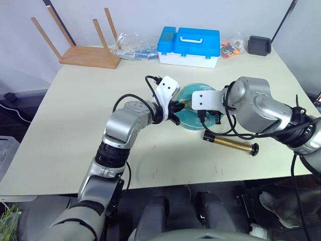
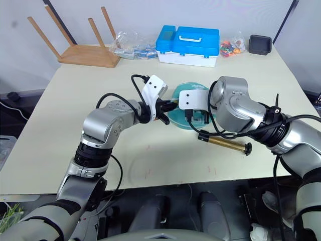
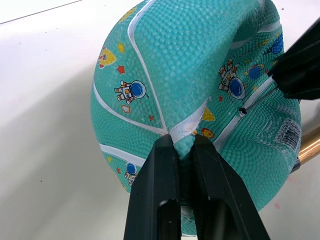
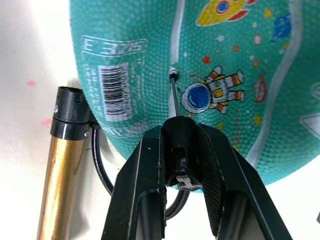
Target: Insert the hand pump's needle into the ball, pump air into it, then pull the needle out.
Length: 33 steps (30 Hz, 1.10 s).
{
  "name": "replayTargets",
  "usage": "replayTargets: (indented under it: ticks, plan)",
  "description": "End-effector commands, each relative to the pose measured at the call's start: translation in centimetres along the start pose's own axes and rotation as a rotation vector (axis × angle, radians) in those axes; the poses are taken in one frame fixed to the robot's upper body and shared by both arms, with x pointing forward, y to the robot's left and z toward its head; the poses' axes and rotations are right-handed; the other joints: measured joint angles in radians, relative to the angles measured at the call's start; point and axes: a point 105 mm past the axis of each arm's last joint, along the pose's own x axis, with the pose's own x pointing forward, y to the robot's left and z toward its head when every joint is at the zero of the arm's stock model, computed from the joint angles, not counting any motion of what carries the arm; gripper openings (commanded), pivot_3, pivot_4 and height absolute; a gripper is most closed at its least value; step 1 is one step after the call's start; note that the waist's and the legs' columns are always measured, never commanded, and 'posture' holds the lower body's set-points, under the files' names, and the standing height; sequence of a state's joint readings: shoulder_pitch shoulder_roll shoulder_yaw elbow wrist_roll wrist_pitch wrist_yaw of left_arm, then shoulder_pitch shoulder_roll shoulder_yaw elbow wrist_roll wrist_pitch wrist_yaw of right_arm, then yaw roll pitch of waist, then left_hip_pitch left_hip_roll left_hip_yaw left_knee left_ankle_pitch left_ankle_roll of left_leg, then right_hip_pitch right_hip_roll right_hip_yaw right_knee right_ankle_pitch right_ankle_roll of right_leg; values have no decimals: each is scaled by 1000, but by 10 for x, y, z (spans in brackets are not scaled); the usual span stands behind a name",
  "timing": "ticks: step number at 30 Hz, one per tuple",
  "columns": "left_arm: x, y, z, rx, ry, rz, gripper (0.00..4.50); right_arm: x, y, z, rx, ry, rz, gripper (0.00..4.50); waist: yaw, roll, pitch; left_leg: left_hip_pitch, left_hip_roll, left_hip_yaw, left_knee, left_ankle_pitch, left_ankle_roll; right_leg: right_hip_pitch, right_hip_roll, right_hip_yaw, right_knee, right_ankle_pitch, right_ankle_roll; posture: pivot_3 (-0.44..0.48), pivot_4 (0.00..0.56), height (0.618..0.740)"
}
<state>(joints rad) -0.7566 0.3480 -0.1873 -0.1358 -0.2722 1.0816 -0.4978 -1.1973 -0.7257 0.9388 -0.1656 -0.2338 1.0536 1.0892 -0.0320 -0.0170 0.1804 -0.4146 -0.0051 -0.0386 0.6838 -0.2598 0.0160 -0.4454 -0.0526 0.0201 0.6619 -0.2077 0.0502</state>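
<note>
Between the left gripper fingers: pinched fold of the ball, skin bunched up at a white seam. Clearly underinflated, soft, pebbled rubber, so grips well but dents under push. Clamped on that fold, bracing.

Ahead of the right gripper fingertips: the needle, thin metal pin, tip touching the valve hole beside the barcode patch; depth of entry unclear. Closed on the needle's black fitting. Bends easily, so keep hold at the fitting, push straight along the axis.

Beside the right fingers: the hand pump flat on the table, just next to the ball, hose looping back. Light, rolls.
</note>
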Motion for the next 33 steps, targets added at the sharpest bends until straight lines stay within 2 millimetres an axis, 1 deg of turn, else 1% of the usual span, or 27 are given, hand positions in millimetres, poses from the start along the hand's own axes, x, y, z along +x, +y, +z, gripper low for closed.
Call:
replayTargets:
  ticks: [1, 18, 28, 33]
  plan:
    - [-1, -2, -1, 16, 3, -9, 0, -9, -11, 6, -4, -34, -51, 424, 0, 0, 0, 0, 0, 0, 0, 0, 0, 0, 0, 0, 0, 0, 0, 0, 150, 740]
    - [-3, -4, -3, 10, 4, -7, 0, -3, -1, 2, -36, -11, -5, 424, -1, 0, 0, 0, 0, 0, 0, 0, -1, 0, 0, 0, 0, 0, 0, 0, 150, 740]
    - [-2, -5, -2, 7, 4, -8, 0, -1, -2, -2, -45, 11, -6, 424, -1, 0, 0, 0, 0, 0, 0, 1, -1, 0, 0, 0, 0, 0, 0, 0, 150, 740]
    - [-2, -6, -5, 18, 9, -10, 0, 4, 0, 3, -52, -3, 0, 424, -2, 0, 0, 0, 0, 0, 0, 1, -1, 0, 0, 0, 0, 0, 0, 0, 150, 740]
